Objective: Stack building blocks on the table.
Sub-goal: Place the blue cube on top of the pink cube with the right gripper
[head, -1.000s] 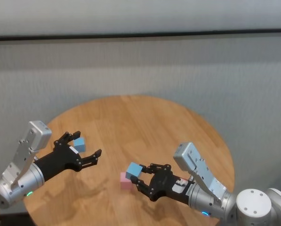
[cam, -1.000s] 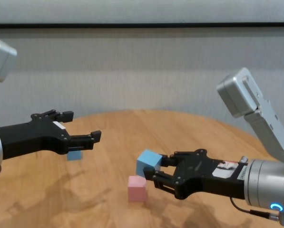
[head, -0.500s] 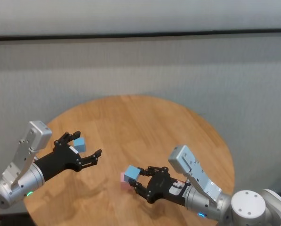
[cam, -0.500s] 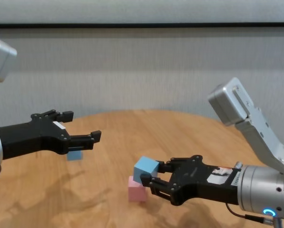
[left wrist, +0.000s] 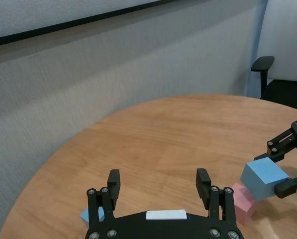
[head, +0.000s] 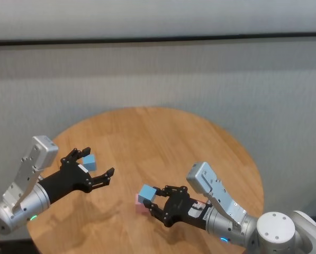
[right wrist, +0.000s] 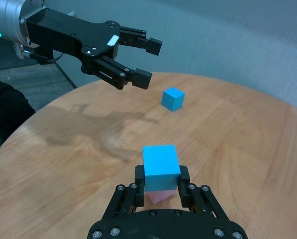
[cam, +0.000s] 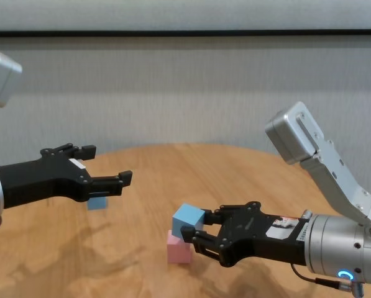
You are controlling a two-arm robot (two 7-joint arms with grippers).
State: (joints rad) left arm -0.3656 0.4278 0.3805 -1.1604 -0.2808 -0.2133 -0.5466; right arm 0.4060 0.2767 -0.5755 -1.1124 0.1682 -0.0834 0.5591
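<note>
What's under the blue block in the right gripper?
The pink block on the table; the held blue block hides much of its top, so contact is unclear.

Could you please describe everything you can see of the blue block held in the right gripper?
The held blue block is a small plain matte cube, light blue, slightly tilted. The right gripper is shut on it, fingers clamping opposite sides. It hangs just above the pink block, overlapping it from the head view; whether they touch I cannot tell. Nothing else touches it.
</note>
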